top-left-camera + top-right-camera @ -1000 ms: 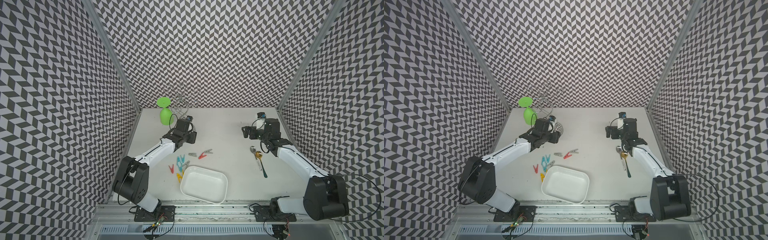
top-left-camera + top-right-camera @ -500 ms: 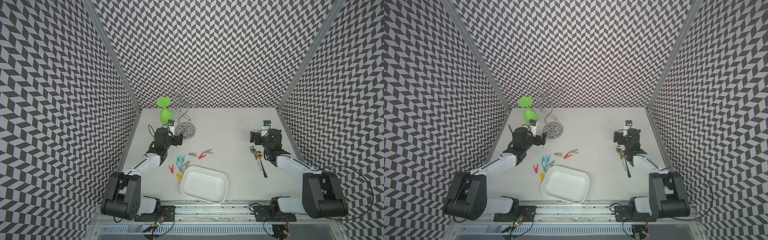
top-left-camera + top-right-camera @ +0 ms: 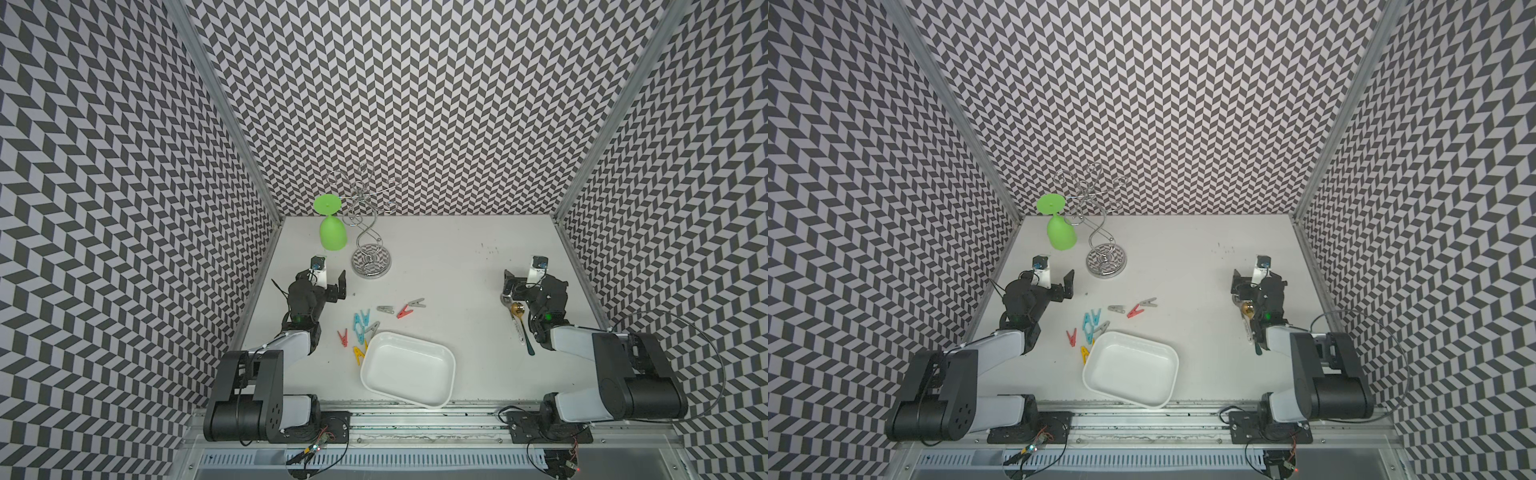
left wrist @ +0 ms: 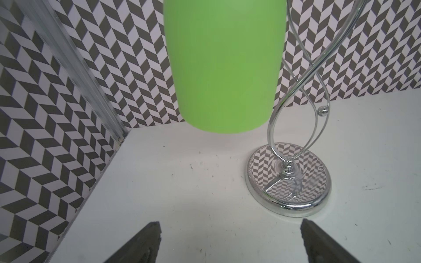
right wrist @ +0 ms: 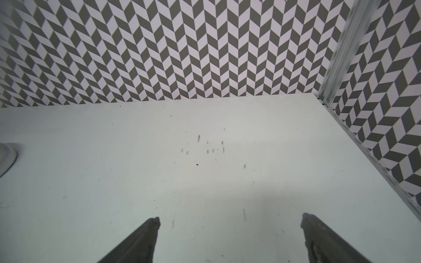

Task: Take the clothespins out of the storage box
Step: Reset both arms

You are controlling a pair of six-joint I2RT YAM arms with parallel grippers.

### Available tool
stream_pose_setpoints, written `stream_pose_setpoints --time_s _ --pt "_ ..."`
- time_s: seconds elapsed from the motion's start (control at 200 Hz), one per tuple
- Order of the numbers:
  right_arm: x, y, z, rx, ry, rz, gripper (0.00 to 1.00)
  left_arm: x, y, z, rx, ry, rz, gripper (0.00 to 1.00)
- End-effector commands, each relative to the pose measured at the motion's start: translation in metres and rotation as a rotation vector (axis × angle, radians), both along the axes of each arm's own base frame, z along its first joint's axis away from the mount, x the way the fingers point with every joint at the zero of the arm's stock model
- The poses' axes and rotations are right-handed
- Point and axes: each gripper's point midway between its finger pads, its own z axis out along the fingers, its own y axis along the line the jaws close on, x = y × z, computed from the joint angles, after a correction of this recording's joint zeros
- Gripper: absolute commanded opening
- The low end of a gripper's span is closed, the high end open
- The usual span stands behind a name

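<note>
The white storage box (image 3: 450, 362) (image 3: 1172, 362) lies near the table's front edge, and nothing shows inside it. Several clothespins lie on the table to its left and behind it: a red one (image 3: 343, 337), blue ones (image 3: 360, 322), a yellow one (image 3: 358, 354), grey ones (image 3: 385, 309), and another red one (image 3: 402, 311). My left gripper (image 3: 326, 281) (image 4: 230, 225) stands open and empty left of the pegs, facing the back wall. My right gripper (image 3: 532, 286) (image 5: 230, 219) is open and empty over bare table at the right.
A chrome wire stand (image 3: 371, 262) (image 4: 288, 182) stands at the back left, and a green glass (image 3: 331, 233) (image 4: 225, 63) hangs upside down from it. Spoons (image 3: 517, 309) lie under my right wrist. Patterned walls close three sides.
Both arms have folded back toward the front of the table. The left gripper has drawn away to the left from beside the stand and spread its jaws wider. The pegs have not moved.
</note>
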Motion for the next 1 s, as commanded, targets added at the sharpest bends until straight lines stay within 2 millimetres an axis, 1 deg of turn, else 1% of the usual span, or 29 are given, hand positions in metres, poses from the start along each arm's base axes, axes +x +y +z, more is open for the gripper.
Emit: stream_pose_setpoints --time_s 0.0,0.045,0.09,0.145,0.366,0.456,0.531,0.761,0.826,0.931,0.997 --pt "0.005 0.013 0.03 0.002 -0.141 0.087 0.99 0.0 -0.001 0.038 -0.004 -0.155 -0.024 1.0" --pt "0.002 0.015 0.032 0.009 -0.172 0.096 1.0 -0.001 -0.003 0.039 -0.008 -0.162 -0.034 1.0" --pt "0.001 0.015 0.027 0.009 -0.17 0.094 1.0 -0.002 -0.005 0.039 -0.008 -0.166 -0.042 1.0" --pt "0.0 0.013 0.028 0.016 -0.19 0.082 0.99 -0.004 -0.003 0.04 -0.011 -0.175 -0.034 1.0" --pt "-0.007 0.019 0.026 -0.01 -0.2 0.124 0.99 -0.016 0.001 0.044 -0.025 -0.212 -0.009 1.0" --pt "-0.012 0.015 0.022 -0.002 -0.216 0.097 0.99 -0.02 0.002 0.044 -0.033 -0.22 -0.003 1.0" --pt "-0.016 0.014 0.027 0.003 -0.259 0.091 0.99 -0.024 0.001 0.045 -0.039 -0.228 -0.002 1.0" --pt "-0.015 0.015 0.026 -0.003 -0.246 0.094 1.0 -0.029 0.002 0.046 -0.042 -0.244 0.004 1.0" --pt "-0.013 0.015 0.024 -0.002 -0.226 0.094 0.99 -0.032 0.002 0.045 -0.051 -0.243 0.005 1.0" --pt "-0.013 0.015 0.024 -0.003 -0.229 0.09 0.99 -0.039 0.003 0.034 -0.065 -0.228 0.008 1.0" --pt "-0.013 0.015 0.024 -0.003 -0.226 0.092 0.99 -0.039 0.002 0.027 -0.066 -0.217 0.004 1.0"
